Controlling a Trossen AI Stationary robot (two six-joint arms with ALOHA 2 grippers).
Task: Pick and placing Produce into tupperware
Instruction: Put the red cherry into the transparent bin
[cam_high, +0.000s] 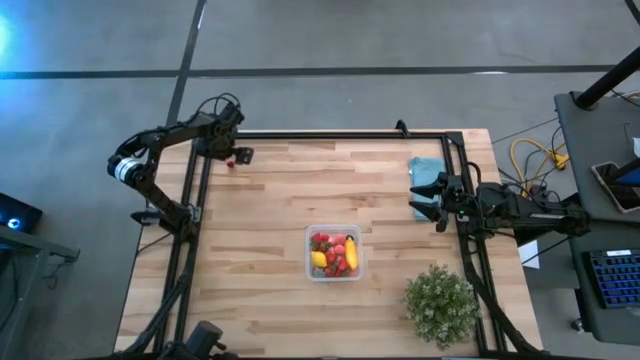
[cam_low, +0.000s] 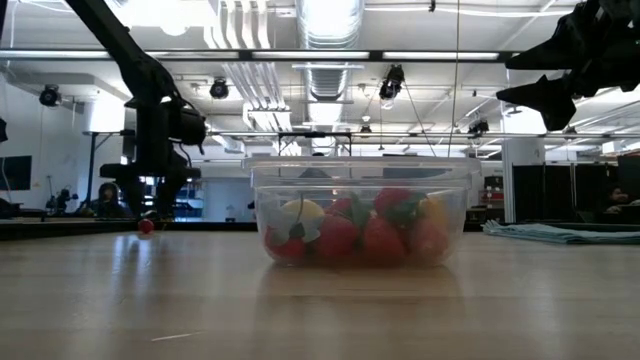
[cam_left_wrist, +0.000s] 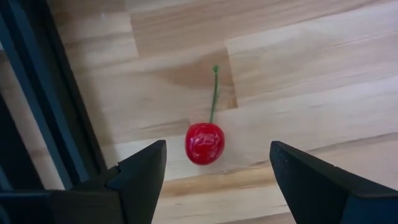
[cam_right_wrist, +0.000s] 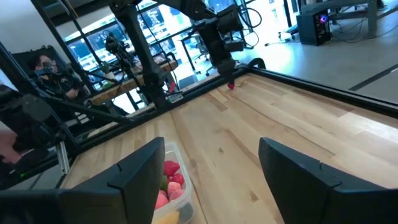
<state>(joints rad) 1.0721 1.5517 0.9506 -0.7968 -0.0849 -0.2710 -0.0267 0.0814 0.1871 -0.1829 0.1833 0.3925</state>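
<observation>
A single red cherry (cam_left_wrist: 205, 143) with a thin green stem lies on the wooden table (cam_high: 270, 210) in the upper left part of the high view, close to the table's far edge and the black frame rail. In the left wrist view it sits between the two dark fingers of the left gripper (cam_left_wrist: 217, 165), which stand wide apart on either side of it and do not touch it. In the low view the cherry (cam_low: 146, 226) shows as a small red dot at the left, under that gripper (cam_low: 150, 200).

The clear tupperware (cam_high: 334, 252) stands near the middle of the table, slightly toward the lower edge of the high view. It holds the rest of the produce (cam_high: 334, 254): red berries, a yellow banana and a yellow lemon.

The right gripper (cam_high: 428, 200) hangs above the table at the right of the high view, beside the folded teal cloth (cam_high: 426, 168), its fingers spread apart and holding nothing. A bushy green potted plant (cam_high: 441, 304) stands at the lower right.
</observation>
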